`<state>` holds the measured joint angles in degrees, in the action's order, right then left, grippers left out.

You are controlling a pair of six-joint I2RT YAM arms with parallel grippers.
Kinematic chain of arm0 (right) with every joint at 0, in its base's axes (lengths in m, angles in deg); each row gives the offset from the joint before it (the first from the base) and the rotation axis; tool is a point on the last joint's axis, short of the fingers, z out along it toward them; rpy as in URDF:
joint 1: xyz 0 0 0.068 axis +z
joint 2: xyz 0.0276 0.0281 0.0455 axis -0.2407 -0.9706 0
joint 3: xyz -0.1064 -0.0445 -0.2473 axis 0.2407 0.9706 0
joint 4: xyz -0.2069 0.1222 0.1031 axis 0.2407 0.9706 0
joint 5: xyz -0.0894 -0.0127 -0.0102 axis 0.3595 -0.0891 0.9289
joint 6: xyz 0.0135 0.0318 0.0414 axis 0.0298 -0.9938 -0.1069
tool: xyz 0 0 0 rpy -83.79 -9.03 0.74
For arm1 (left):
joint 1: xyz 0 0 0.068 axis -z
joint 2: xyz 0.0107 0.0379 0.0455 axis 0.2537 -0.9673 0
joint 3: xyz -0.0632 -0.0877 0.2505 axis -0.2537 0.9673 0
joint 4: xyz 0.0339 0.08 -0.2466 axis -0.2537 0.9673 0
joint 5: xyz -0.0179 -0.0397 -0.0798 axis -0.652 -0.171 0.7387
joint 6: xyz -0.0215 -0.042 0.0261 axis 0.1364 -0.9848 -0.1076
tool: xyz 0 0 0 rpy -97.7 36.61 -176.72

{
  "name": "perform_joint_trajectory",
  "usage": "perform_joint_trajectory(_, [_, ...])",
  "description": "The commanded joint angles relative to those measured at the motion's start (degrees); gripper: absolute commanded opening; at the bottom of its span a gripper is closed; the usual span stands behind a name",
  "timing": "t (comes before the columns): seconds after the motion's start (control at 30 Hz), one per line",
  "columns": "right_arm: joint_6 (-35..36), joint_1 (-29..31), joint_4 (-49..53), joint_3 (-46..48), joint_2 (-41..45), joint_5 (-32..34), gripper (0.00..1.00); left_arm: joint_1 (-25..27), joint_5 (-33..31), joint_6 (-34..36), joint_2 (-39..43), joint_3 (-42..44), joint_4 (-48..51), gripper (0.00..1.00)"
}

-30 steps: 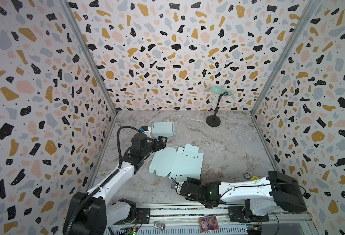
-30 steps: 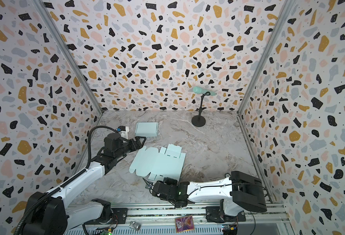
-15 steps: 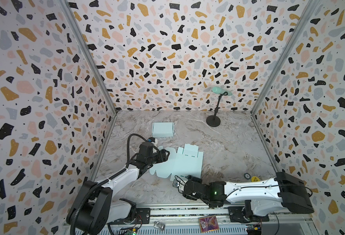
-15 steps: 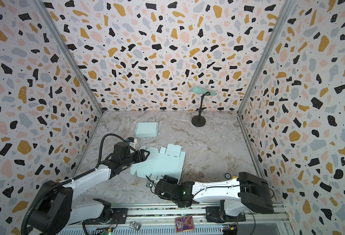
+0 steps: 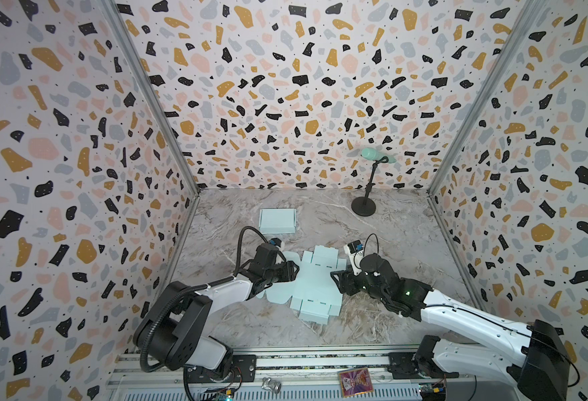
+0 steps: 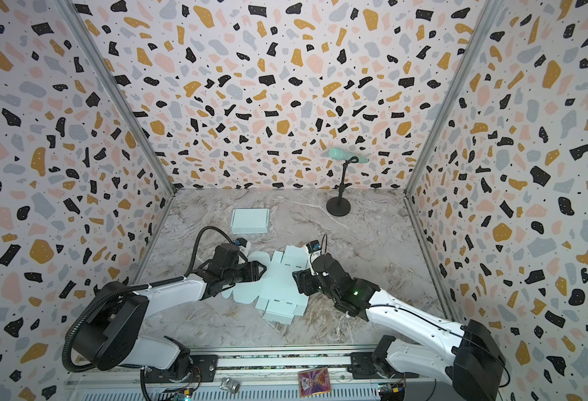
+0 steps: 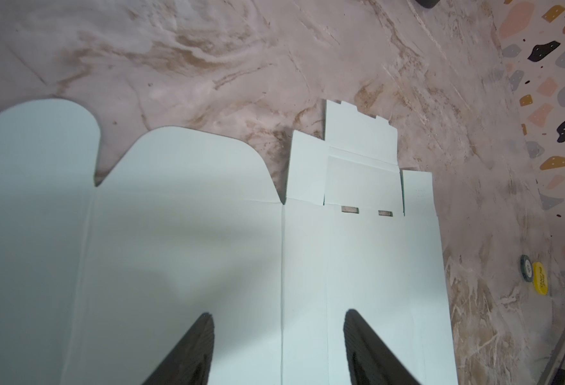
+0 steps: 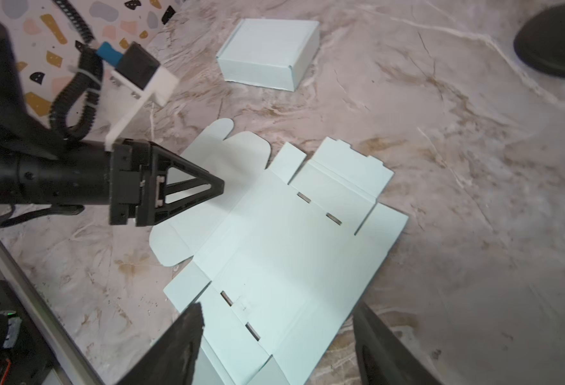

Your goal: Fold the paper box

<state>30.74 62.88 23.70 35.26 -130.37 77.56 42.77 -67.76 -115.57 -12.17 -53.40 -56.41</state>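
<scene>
The paper box (image 5: 315, 277) lies unfolded and flat on the marble desk (image 5: 389, 236). It sits about midway between the left and right edges, a little toward the front edge, with every flap spread out. The 2 arms come at it from opposite sides, I'd guess so that the left can pin the sheet while the right lifts a flap along a crease.

The left claw (image 7: 277, 316) hangs low over the sheet's left part, near the 2 rounded flaps. Its fingers are spread with only flat paper beneath, pinching nothing. The right claw (image 8: 277, 310) sits at the sheet's right edge, likewise spread and empty. Whether either tip touches the paper, I cannot tell.

A finished box (image 5: 277, 220) of the same pale colour stands toward the back left corner, perhaps as a pattern for the result. A black stand (image 5: 364, 209) near the back right corner is well apart from the work.

The sheet carries no print. 2 small discs (image 7: 540, 278), 1 yellow and 1 dark, lie near the right edge, and their lettering is too blurred to read. A picture card (image 5: 354, 382) on the front rail shows no legible words.
</scene>
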Motion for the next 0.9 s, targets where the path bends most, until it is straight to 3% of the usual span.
perform_joint_trajectory(0.0, [-5.0,-4.9,3.1,3.3,1.3,-8.2,0.73,1.1,-1.1,0.7,-0.4,-0.2,-2.4,0.64])
perform_joint_trajectory(0.2, [-4.3,-13.6,-0.9,7.0,1.3,-15.4,0.75,2.8,-2.3,-1.1,0.5,2.9,-3.6,0.64])
perform_joint_trajectory(0.4, [-2.5,-17.9,-3.7,9.1,-1.1,-17.8,0.75,5.2,-2.5,-3.1,-0.2,5.3,-6.9,0.64])
perform_joint_trajectory(0.87, [-2.7,-18.8,-12.8,11.1,-11.6,-24.4,0.72,9.5,-4.2,-8.0,2.2,9.5,-10.3,0.64])
